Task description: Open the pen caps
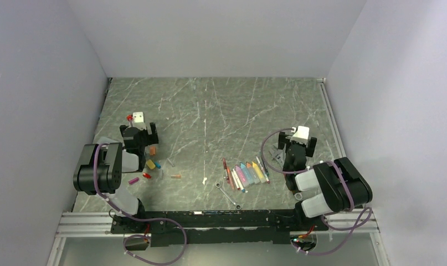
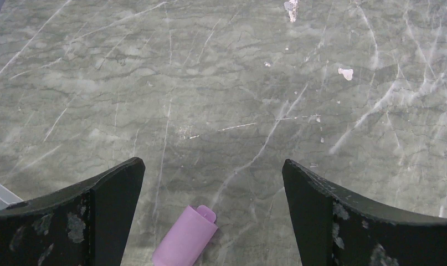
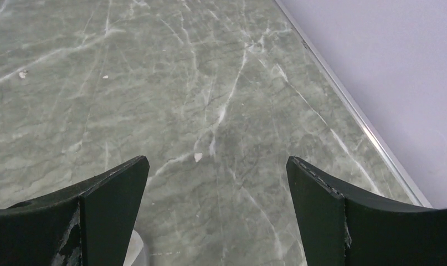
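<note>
**Top view.** Grey-green marbled desk (image 1: 221, 111), two arms bolted at its near edge. At the left, the left gripper (image 1: 138, 138) over a scatter of loose pen caps (image 1: 150, 164): orange, yellow, blue and red just to its right, a pale cap (image 1: 176, 176) further right. Near the centre, a row of markers and highlighters (image 1: 246, 174) laid side by side, left of the right gripper (image 1: 296, 155); caps on or off these pens not discernible. Silver wrench (image 1: 227, 194) just near of the row.

**Left wrist view.** Dark fingers (image 2: 99, 221) wide apart, clamped on nothing. Pink cap (image 2: 185, 238) flat on the desk between them, touching neither.

**Right wrist view.** Fingers (image 3: 99, 216) likewise wide apart, with bare desk between. Pale wall (image 3: 387, 66) along the right.
</note>
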Available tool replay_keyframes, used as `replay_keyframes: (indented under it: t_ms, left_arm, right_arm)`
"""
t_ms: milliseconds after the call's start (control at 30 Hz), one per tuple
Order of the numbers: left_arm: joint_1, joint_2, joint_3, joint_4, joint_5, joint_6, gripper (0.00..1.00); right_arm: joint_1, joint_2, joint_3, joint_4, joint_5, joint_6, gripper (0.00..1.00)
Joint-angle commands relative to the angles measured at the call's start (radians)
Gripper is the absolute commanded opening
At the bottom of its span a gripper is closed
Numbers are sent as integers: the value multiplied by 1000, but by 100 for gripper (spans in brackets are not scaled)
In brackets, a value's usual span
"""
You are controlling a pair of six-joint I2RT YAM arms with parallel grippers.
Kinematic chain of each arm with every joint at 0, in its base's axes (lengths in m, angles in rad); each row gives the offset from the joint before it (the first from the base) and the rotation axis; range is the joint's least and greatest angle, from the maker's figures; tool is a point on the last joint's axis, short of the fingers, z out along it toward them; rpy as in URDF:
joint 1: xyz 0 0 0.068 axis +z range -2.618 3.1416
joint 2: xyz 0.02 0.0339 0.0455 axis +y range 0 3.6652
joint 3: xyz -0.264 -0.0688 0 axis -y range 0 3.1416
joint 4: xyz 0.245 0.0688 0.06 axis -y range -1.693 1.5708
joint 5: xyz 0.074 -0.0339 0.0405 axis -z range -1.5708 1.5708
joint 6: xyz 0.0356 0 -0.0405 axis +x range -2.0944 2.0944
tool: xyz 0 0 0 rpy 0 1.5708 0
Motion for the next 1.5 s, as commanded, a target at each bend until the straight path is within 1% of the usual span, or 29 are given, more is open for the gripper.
replay_keyframes:
  t_ms: [0, 67, 100, 167, 200, 233, 267, 300, 333, 400, 467, 500, 600, 1467]
  left_arm:
    - [2, 3, 20, 27, 16, -14, 99]
    - [3, 3, 20, 26, 16, -13, 99]
    - [3, 4, 21, 26, 16, -14, 99]
    - [3, 4, 22, 25, 17, -15, 100]
    - [2, 4, 21, 26, 17, -14, 100]
    - [2, 5, 22, 23, 18, -15, 100]
    - [1, 5, 23, 23, 18, -14, 99]
    - [3, 5, 24, 23, 18, -15, 99]
    - [3, 5, 23, 23, 19, -14, 100]
    - [2, 4, 20, 26, 20, -15, 100]
    - [4, 5, 20, 25, 20, -15, 100]
    - [4, 6, 26, 20, 22, -15, 100]
    - [9, 7, 27, 16, 29, -16, 99]
    - [9, 2, 20, 23, 31, -16, 99]
  right_arm:
    - [-24, 3, 3, 176, -90, -39, 100]
    - [-46, 5, 8, 167, -111, -25, 100]
    - [-70, 2, 18, 135, -137, -4, 100]
    - [-145, -3, 37, 52, -199, 91, 100]
    - [-166, 41, 28, 142, -174, 96, 100]
    - [-169, 57, 38, 154, -166, 91, 100]
    - [-170, 28, 68, 41, -198, 110, 100]
    - [-172, 42, 90, -1, -235, 97, 100]
    - [-173, 62, 97, 26, -243, 76, 100]
    - [-178, 36, 92, -22, -257, 101, 100]
    - [-180, 55, 95, 24, -268, 75, 100]
    - [-186, 44, 112, -54, -280, 95, 100]
    - [-238, 44, 133, -92, -345, 131, 100]
    - [-240, 36, 120, -71, -342, 124, 100]
